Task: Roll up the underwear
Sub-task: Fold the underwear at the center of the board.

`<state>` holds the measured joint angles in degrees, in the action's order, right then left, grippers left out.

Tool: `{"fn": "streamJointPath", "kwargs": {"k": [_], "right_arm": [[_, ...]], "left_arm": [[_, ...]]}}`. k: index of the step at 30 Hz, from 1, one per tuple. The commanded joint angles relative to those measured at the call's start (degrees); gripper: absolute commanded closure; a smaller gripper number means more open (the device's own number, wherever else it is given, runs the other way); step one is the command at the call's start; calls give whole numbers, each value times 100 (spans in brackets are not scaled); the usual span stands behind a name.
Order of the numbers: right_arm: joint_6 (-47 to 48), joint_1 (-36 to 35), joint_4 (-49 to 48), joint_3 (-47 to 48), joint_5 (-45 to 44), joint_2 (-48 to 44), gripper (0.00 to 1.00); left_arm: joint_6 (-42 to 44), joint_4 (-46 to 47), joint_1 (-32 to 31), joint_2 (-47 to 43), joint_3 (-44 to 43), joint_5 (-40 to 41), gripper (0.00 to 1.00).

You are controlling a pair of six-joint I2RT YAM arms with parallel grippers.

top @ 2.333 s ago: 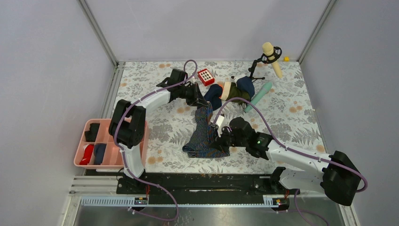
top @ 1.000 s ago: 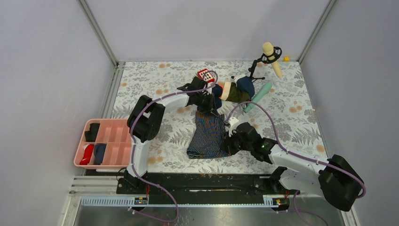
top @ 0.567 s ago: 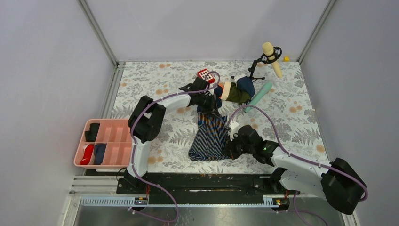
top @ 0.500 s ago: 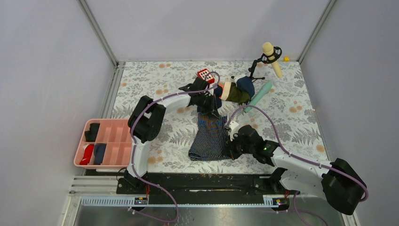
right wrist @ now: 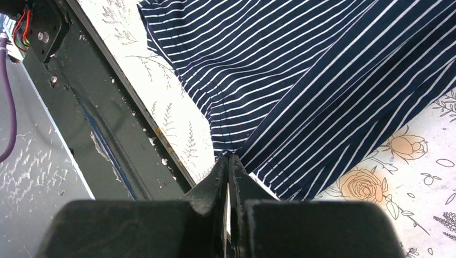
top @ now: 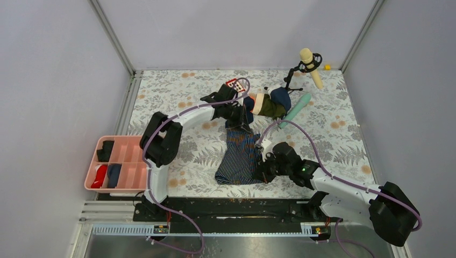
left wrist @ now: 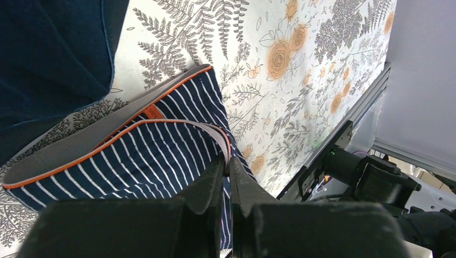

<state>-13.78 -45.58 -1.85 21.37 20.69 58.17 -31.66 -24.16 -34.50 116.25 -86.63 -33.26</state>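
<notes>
The underwear (top: 239,156) is navy with thin pale stripes and lies stretched on the floral table between my two grippers. My left gripper (top: 243,124) is shut on its far edge, pinching the grey, orange-trimmed waistband (left wrist: 177,126) between the fingertips (left wrist: 228,161). My right gripper (top: 263,171) is shut on the near right hem (right wrist: 228,156). The striped cloth (right wrist: 301,80) fans out ahead of the right fingers. The cloth lies mostly flat, slightly bunched at the near left corner.
A plain navy cloth (left wrist: 48,48) and a dark green and tan garment (top: 266,105) lie just behind the left gripper. A red keypad (top: 235,85), a microphone stand (top: 306,64) and a teal tube (top: 296,109) stand further back. A pink tray (top: 121,164) sits at the near left. The black rail (right wrist: 80,107) borders the near edge.
Both arms have carried the underwear nearer and slightly right. The left gripper has moved slightly right and nearer; the right gripper has done the same. Little movement in the last half second.
</notes>
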Motion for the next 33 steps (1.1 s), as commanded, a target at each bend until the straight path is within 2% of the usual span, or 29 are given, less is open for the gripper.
{"fn": "streamJointPath", "kwargs": {"k": [1, 13, 25, 30, 33], "right_arm": [[-197, 27, 148, 120, -139, -103, 100], [-455, 32, 152, -73, -753, -30, 100], [-520, 32, 372, -24, -1007, 43, 98], [-481, 32, 444, -4, -1093, -16, 93], [-456, 32, 442, 17, -1152, 3, 81]], "left_arm": [[53, 66, -113, -154, -94, -139, 100], [80, 150, -455, 378, -302, 90, 100], [-4, 184, -465, 742, -672, 382, 100], [-57, 198, -470, 830, -698, 340, 99], [-99, 205, -471, 869, -705, 341, 87]]}}
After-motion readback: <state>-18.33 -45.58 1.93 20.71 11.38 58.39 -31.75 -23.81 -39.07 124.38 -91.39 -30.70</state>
